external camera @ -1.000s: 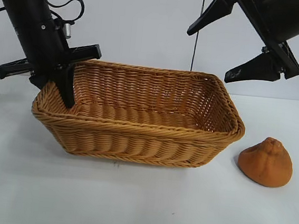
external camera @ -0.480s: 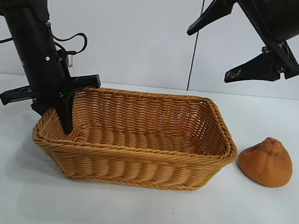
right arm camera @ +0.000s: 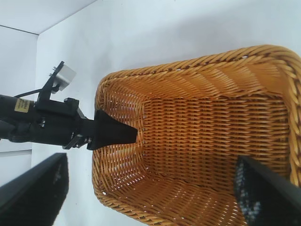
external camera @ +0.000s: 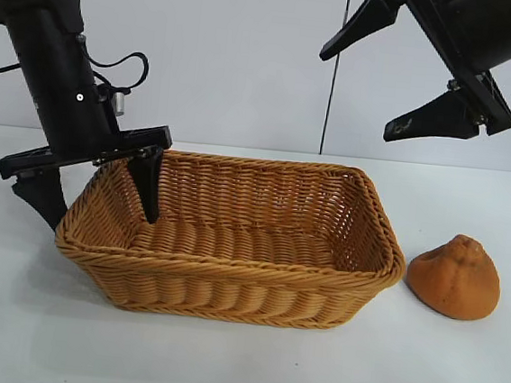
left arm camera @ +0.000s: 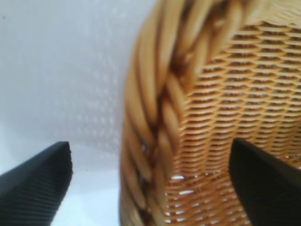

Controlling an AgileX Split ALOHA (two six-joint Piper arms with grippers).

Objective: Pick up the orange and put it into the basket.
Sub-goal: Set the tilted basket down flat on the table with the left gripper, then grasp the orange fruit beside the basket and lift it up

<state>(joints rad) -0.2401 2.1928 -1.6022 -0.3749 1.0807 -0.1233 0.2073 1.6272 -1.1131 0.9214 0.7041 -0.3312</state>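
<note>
- I am spreading my left claw wide over the basket's short end wall: a moment ago I was pinching that braided rim, and now one finger is hanging inside the basket, the other outside.
- The basket, held up in the air a second ago, is now sitting flat on the white table, dropped and free of me.
- My right claw is hovering open above the basket's far corner, gripping nothing.
- The orange is lying on the table just beside the basket's opposite end, untouched, so I judge picking it up is coming next.
</note>
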